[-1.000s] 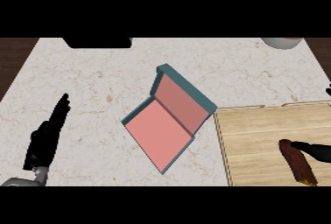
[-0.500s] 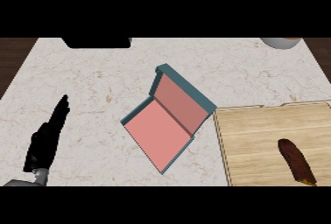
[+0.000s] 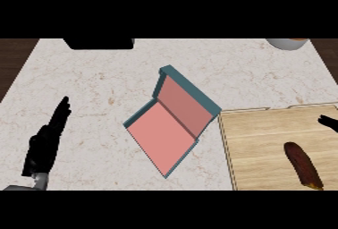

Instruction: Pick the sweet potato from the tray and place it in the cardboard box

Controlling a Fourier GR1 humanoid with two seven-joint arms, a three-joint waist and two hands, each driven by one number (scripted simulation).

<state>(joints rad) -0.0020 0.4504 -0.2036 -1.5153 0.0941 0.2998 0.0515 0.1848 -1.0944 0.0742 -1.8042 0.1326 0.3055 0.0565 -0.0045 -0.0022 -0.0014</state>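
**Sweet potato lies on the tray, both hands clear of it**

We note the sweet potato (image 3: 303, 165) lying on the wooden tray (image 3: 257, 143), toward 4 o'clock in the head view, long axis running roughly 11 to 5, nothing touching it.

The cardboard box (image 3: 173, 127) sits mid-worktop, at 9 o'clock from the tray and just beside the tray's far-left corner. It shows teal outer walls and a pink inside, and lies open and turned cornerwise.

The left hand (image 3: 46, 141) rests at 8 o'clock on the marble worktop (image 3: 99, 80), fingers straight and together, pointing toward 12, holding nothing, well apart from the box.

Of the right hand (image 3: 328, 121) we see only a dark tip at the 3 o'clock edge, above the tray; we cannot tell whether its fingers are apart or together.

At 12 o'clock, a black object (image 3: 99, 43) and a pale round vessel (image 3: 288, 43) sit at the far edge.
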